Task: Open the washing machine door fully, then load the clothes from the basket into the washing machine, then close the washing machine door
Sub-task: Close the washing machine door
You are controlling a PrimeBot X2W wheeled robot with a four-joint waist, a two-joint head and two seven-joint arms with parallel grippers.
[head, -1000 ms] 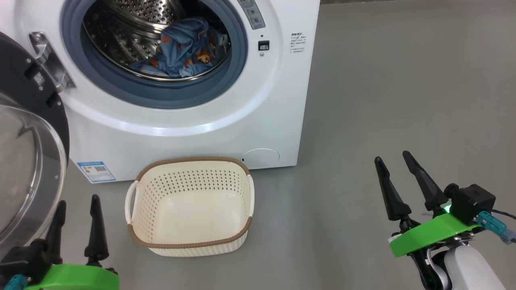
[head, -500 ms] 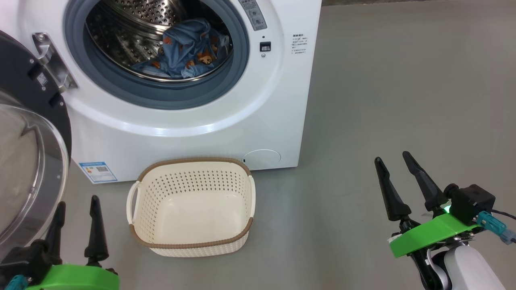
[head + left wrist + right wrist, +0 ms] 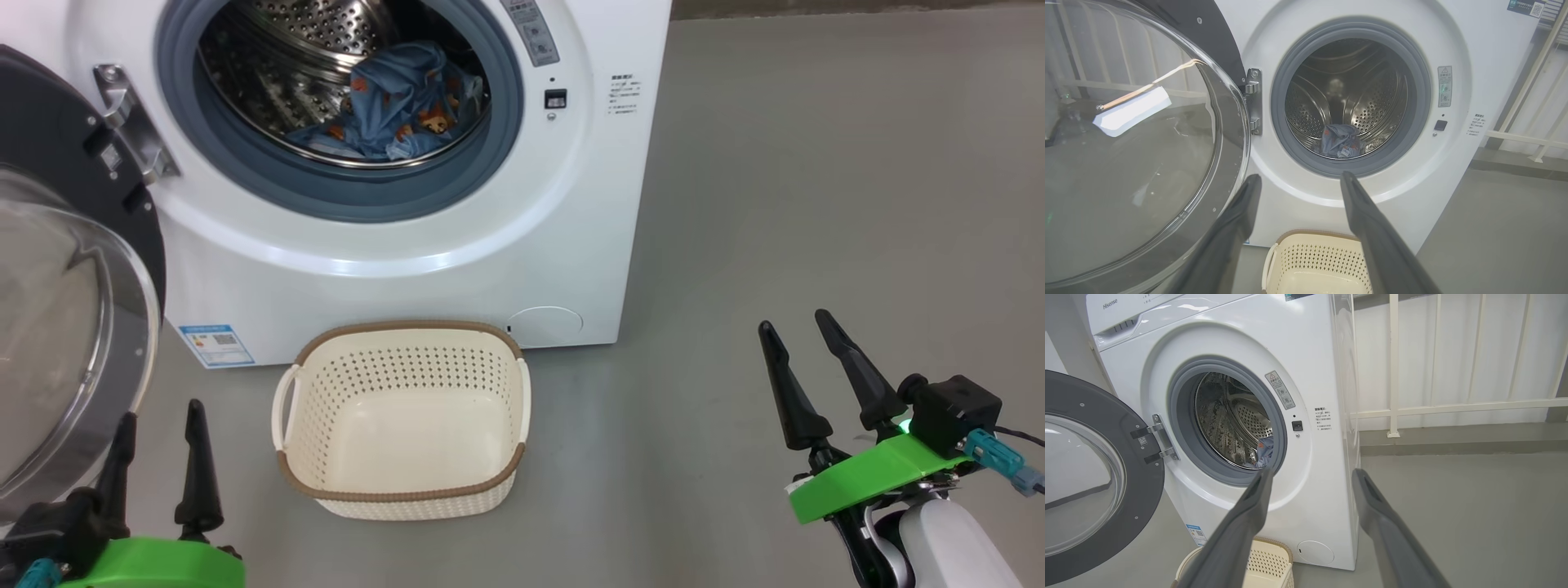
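While door [image 3: 65, 310] stands open, left fingers [image 3: 196, 465], right fingers [image 3: 789, 385] spread wide, empty.

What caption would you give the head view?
Clothes lie in the washing machine, the basket sits empty, the door stands open.

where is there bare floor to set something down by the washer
Bare floor runs right of the washing machine and basket, out to the right gripper. Tight on the left: the open door stands close by the left gripper.
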